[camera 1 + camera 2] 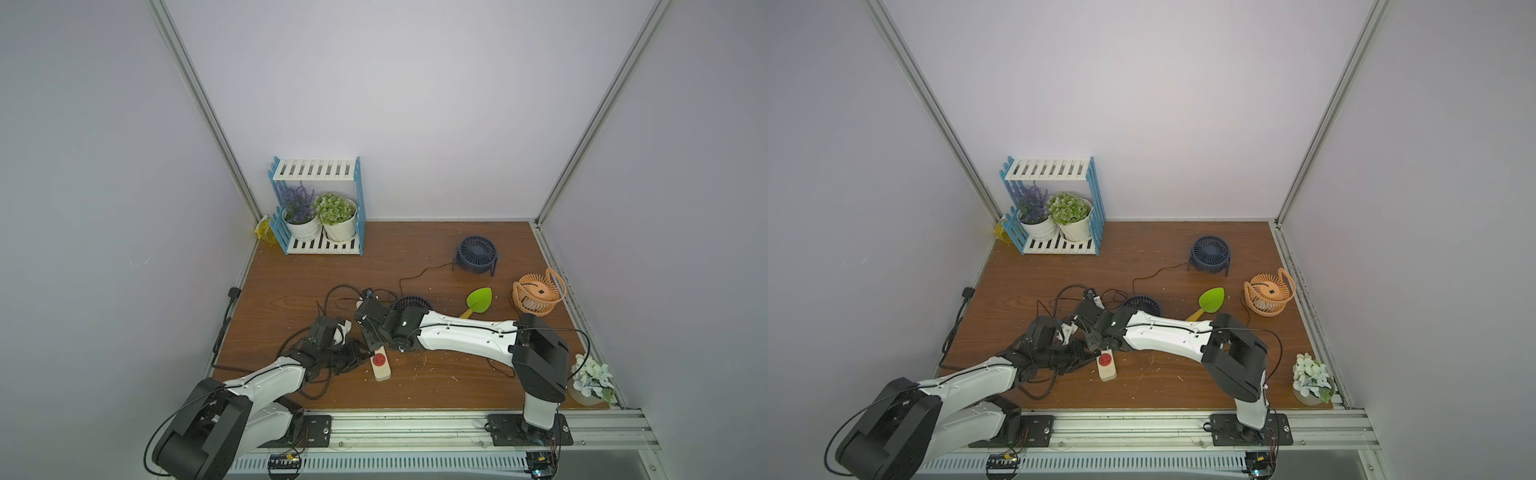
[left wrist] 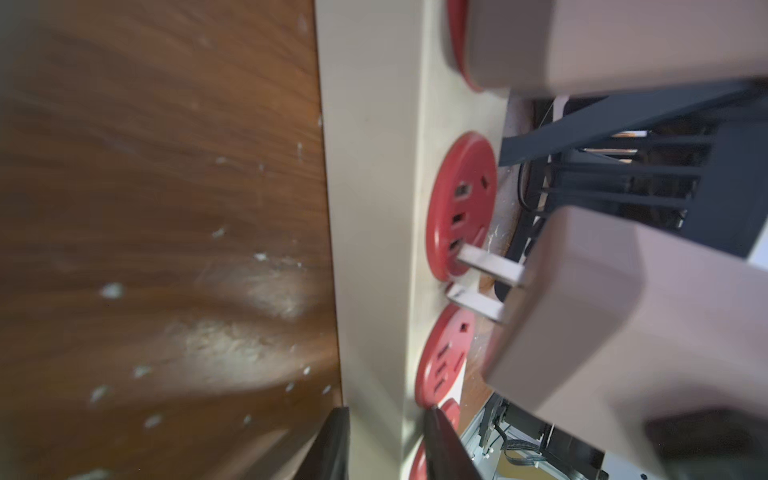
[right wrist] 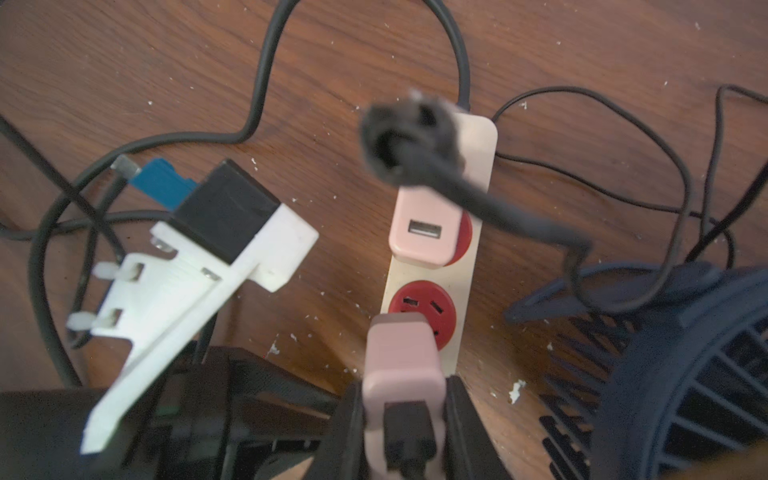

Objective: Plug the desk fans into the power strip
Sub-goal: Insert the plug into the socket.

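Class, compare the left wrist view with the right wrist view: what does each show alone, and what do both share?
Left wrist only: the plug's two prongs, tips by a red socket, not pushed in. Right wrist only: the right gripper shut on that plug, and a USB port on a second plug already in the strip. Both: the power strip and the dark fan.

R gripper [image 3: 402, 399] has plug [image 3: 399, 353] between its fingers, prong tips against power strip [image 3: 478, 141] face at a socket [image 3: 432, 308], not yet in. Next socket ahead of that gripper holds an adapter [image 3: 419, 232]; strip's cord [image 3: 462, 62] leaves from far end beyond. L gripper [image 2: 386, 444] sits at strip's left side, nr its near end. Fan [image 3: 685, 395] just beside R wrist, across strip from L gripper.
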Action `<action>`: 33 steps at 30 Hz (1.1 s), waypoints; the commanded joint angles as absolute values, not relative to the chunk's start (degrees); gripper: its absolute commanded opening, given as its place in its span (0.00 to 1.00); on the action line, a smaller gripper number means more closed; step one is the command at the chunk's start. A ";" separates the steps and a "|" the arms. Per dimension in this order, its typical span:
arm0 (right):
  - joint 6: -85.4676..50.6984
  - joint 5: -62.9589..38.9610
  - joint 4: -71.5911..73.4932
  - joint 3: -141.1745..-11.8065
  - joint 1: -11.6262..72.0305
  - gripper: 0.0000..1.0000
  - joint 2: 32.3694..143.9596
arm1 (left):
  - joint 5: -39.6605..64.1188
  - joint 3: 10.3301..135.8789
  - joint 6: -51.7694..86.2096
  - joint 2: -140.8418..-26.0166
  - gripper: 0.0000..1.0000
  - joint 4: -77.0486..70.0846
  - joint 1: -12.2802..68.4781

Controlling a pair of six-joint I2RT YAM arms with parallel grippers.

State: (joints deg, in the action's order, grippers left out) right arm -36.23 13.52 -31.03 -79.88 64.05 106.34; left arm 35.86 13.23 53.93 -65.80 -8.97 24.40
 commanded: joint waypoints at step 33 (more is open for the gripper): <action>-36.33 13.76 -37.42 -82.72 63.61 0.00 111.08 | 35.74 12.14 52.54 -63.91 0.32 -8.40 23.91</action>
State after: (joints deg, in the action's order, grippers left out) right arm -35.86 15.22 -32.56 -82.81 63.96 108.68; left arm 35.46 13.04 53.71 -64.31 -7.84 24.40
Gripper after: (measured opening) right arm 0.230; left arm 0.325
